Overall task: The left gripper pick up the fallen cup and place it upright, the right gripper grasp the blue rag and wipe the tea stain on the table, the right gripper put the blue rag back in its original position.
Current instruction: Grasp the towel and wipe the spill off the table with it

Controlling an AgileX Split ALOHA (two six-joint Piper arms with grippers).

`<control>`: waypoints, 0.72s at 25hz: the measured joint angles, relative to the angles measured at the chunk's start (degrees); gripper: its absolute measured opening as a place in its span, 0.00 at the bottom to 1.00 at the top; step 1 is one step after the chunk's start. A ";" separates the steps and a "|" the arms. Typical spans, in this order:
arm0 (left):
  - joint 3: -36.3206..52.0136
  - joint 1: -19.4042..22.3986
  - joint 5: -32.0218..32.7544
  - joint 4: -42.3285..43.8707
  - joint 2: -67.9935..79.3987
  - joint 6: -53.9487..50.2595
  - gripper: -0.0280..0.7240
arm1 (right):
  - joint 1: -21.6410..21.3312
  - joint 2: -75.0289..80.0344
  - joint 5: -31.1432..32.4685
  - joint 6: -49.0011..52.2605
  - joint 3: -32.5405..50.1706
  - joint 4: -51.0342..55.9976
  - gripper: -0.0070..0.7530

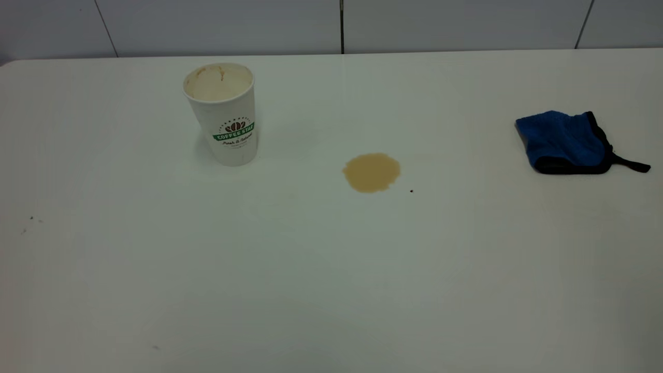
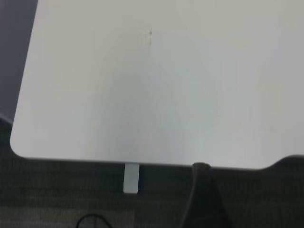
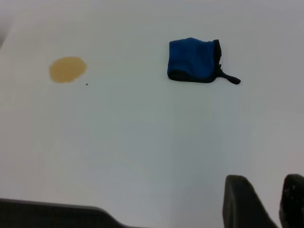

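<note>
The cup (image 1: 222,114) stands upright on the white table (image 1: 331,290) at the back left, its tea-stained inside showing. The tea stain (image 1: 371,172) is a light-brown puddle near the middle, to the right of the cup. The blue rag (image 1: 564,141) lies folded at the far right with its black strap trailing right. Neither gripper shows in the exterior view. In the right wrist view my right gripper (image 3: 271,202) is open and empty over bare table, well short of the blue rag (image 3: 194,59) and the tea stain (image 3: 67,69). A dark part of my left gripper (image 2: 204,199) hangs off the table's edge.
A tiny dark speck (image 1: 411,191) sits just right of the stain. Faint specks (image 1: 31,218) mark the left side. A pale panelled wall (image 1: 331,23) runs behind the table. The left wrist view shows a rounded table corner (image 2: 19,147) over dark floor.
</note>
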 joint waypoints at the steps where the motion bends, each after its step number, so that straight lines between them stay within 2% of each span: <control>1: 0.00 0.00 0.06 0.00 -0.90 0.00 0.79 | 0.00 0.00 0.00 0.00 0.00 0.00 0.32; 10: 0.11 -0.14 0.51 0.00 -6.70 0.00 0.79 | 0.00 0.00 0.00 0.00 0.00 0.00 0.32; 18: 0.11 -3.07 0.62 0.00 -8.02 -0.04 0.79 | 0.00 0.00 0.00 0.00 0.00 0.00 0.32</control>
